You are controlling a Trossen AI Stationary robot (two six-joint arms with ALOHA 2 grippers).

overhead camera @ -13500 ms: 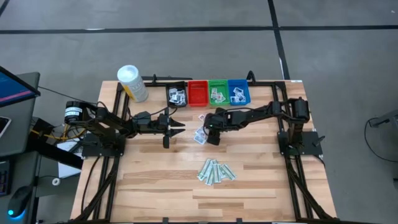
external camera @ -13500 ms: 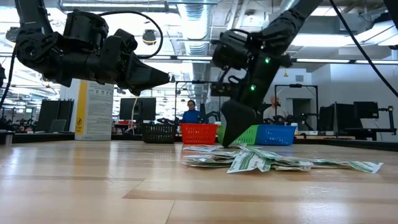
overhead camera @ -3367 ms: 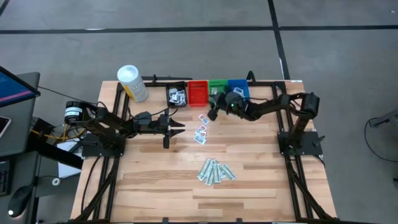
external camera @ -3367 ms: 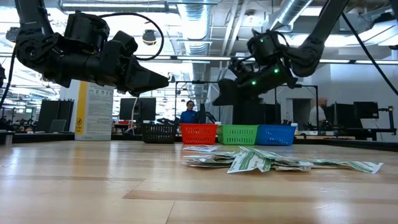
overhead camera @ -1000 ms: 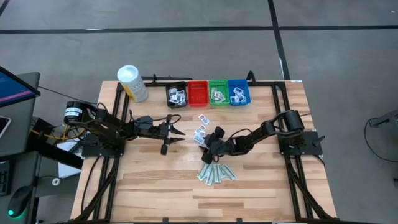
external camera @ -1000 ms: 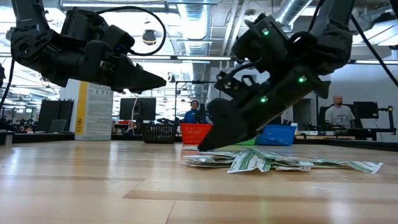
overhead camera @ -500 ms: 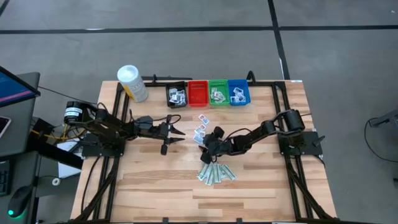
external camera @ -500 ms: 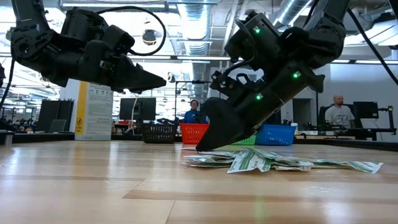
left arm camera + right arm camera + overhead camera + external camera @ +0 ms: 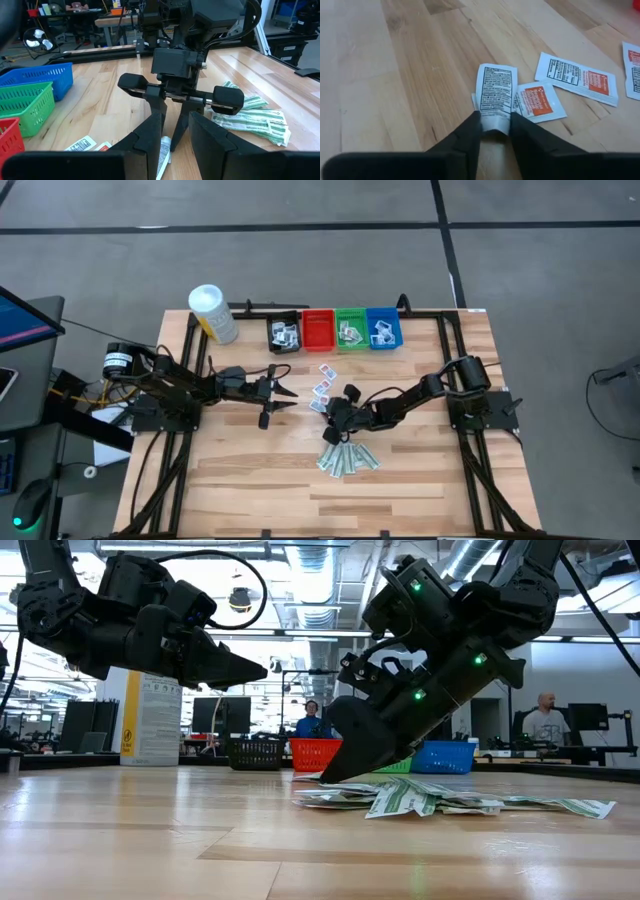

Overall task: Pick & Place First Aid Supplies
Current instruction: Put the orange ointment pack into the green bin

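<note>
Table (image 9: 240,470): bare wood planks; its near edge is cut off in the high view.
Left arm: waits over the table's left half, clear of the surface; left gripper (image 9: 283,392) has its fingers parted a little, holding nothing.
Right arm: reaches in from the right side, tilted down toward the middle of the table.
Right gripper (image 9: 495,129): fingertips down at the table, pinched on the near edge of one white packet (image 9: 496,95) with dark print; the packet's gripped end is visible between the fingers.
Canister (image 9: 212,313): white, at the far left corner, upright.
Bins: black bin (image 9: 284,333), red bin (image 9: 318,330), green bin (image 9: 351,330) and blue bin (image 9: 384,328) in a row along the far edge; white packets in all but the red bin, which is empty.
Green strips (image 9: 347,457): a loose heap just nearer than the right gripper; individual strips overlap and cannot be counted.
Red-print packets (image 9: 538,102): one touches the gripped packet, partly under it; another (image 9: 577,79) lies just beside; a third is cut off at the frame edge.
Person (image 9: 543,722): seated in the room behind, in clear view beside the right arm.
</note>
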